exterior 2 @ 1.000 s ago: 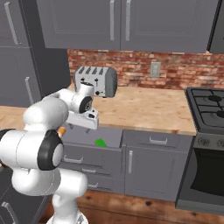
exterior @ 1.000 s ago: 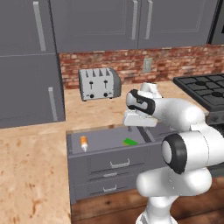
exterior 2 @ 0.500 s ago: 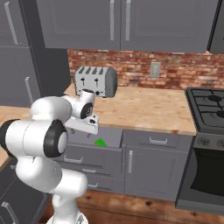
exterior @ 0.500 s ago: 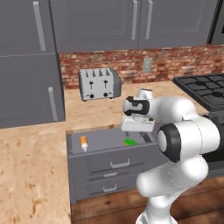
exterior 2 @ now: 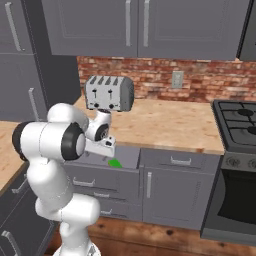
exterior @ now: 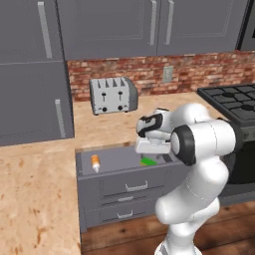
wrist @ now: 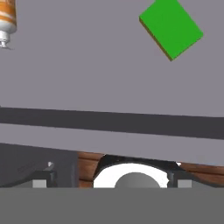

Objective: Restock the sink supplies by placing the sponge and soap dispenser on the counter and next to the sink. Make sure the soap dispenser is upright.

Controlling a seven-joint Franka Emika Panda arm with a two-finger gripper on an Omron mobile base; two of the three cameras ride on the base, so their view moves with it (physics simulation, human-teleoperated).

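progress: nothing placed | sponge (wrist: 171, 28) and soap dispenser (exterior: 95, 162) lie in open drawer (exterior: 119, 160), not on counter (exterior: 35, 189) | gripper (exterior: 149, 148) wide, empty, over drawer

sponge (wrist: 171, 29) and soap dispenser (exterior: 95, 163) in drawer (exterior: 119, 160)

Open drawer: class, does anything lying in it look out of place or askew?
Yes. The soap dispenser lies on its side in the open drawer, and the sponge sits askew to the drawer's front. Both are sink supplies, not yet on the counter.
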